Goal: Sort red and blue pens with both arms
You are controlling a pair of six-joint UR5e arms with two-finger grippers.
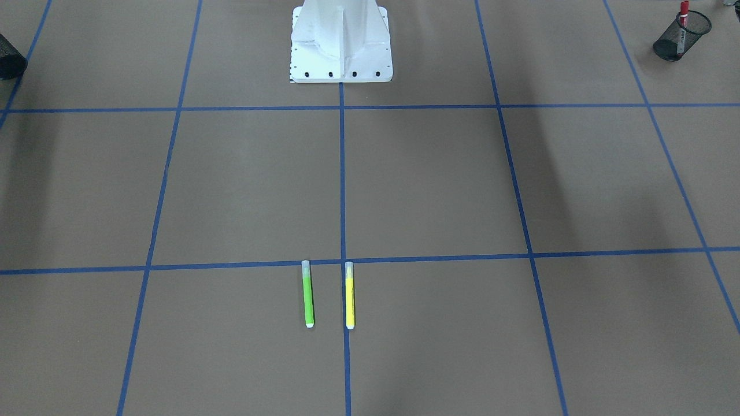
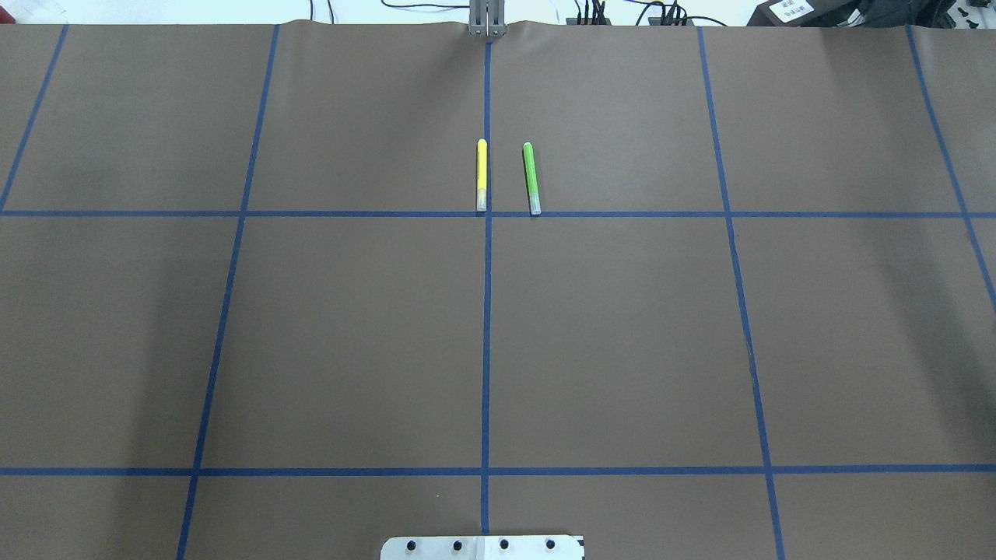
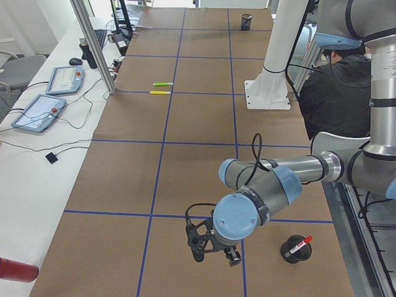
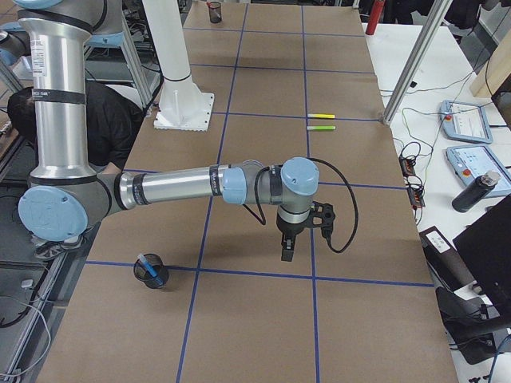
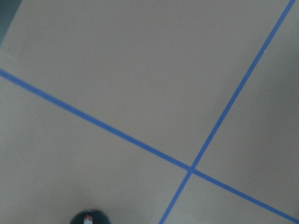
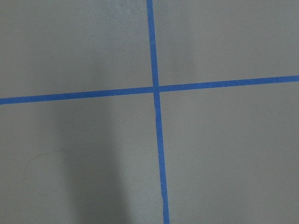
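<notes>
Both grippers' jaws are open. The left gripper [image 3: 230, 257] hangs well above the brown table [image 2: 350, 350]; the right gripper [image 4: 287, 254] points down above a tape line. The red marker [image 3: 301, 245] leans cap-up in a mesh cup [image 3: 292, 252] near the table's left end. The blue marker [image 4: 149, 269] leans in another cup [image 4: 152, 278] near the right end. A green marker [image 1: 308, 294] and a yellow marker [image 1: 349, 296] lie parallel mid-table, well apart from both cups.

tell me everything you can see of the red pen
The red pen is a white-barrelled marker with a red cap. It leans inside a black mesh cup near the corner of the table on the robot's left, cap end poking above the rim, barrel showing through the mesh. Only the cup touches it.
</notes>
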